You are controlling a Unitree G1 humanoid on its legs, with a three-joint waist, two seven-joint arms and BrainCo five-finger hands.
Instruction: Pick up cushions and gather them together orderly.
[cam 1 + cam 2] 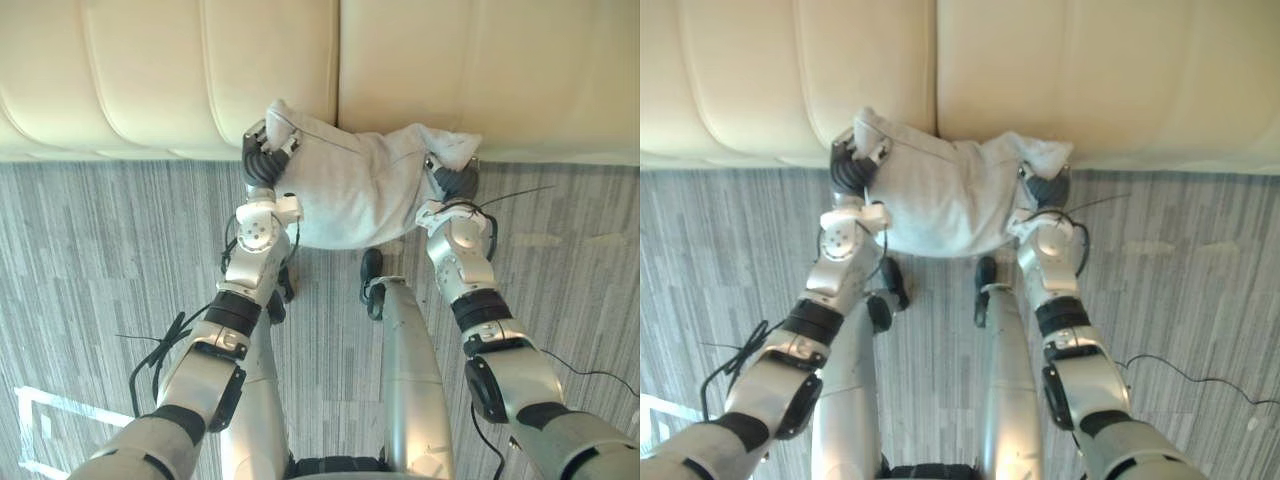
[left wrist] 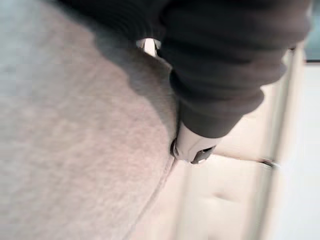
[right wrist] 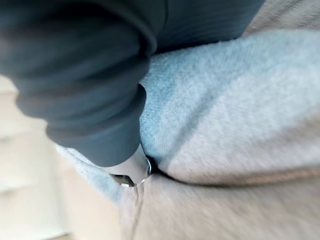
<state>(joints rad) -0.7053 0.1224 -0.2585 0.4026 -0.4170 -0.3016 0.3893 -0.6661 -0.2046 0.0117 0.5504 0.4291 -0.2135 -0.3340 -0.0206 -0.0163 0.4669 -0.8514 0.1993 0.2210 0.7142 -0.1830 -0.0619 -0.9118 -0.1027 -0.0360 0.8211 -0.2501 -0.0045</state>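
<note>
Grey cushion held up btwn both robot hands, against front edge of cream sofa, top corners overlapping the seat. L hand grips corner nearer sofa's left, fingers curled into fabric. R hand pinches opposite, bunched corner. Grey striped carpet in front of sofa.

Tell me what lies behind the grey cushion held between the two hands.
The cream sofa, with its seam running down behind the cushion. The cushion covers the stretch of the sofa's front edge directly behind it.
</note>
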